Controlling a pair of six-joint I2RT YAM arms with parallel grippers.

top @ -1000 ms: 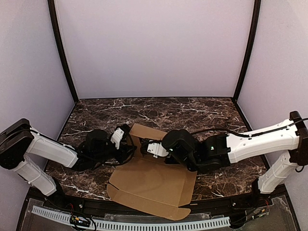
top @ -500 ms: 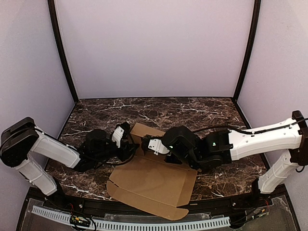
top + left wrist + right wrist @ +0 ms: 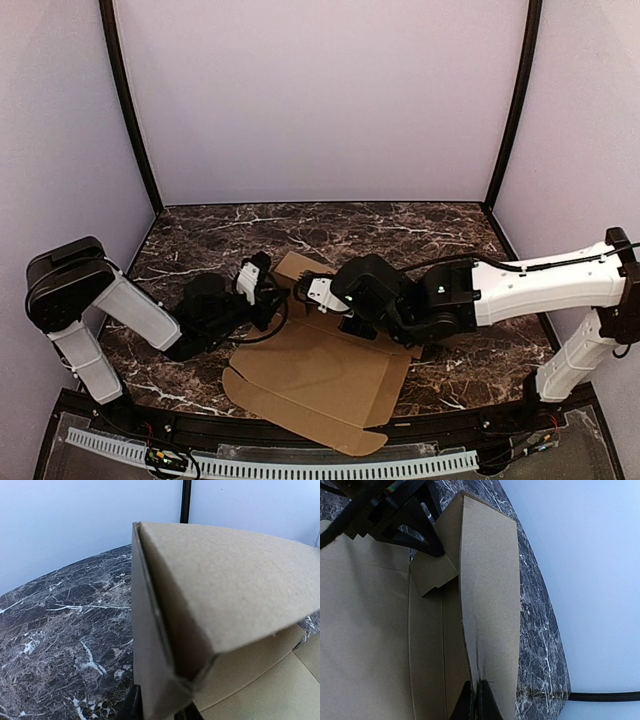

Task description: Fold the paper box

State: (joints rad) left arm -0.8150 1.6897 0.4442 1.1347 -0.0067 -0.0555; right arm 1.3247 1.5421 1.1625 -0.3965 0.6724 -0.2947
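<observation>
At the middle of the marble table (image 3: 200,240), the paper box (image 3: 310,375) lay mostly flat with its far flap raised, my right gripper (image 3: 474,700) pinching that flap's edge while my left gripper (image 3: 160,712) straddled its folded corner, how tightly I could not tell.

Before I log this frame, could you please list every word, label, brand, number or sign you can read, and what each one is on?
None: no text can be read in any view.
paper box: plain brown, no print on any face shown.
marble table: veining only.
white slotted rail at the near edge: no marking shows.
small dark part beside that rail: too small to read.
</observation>
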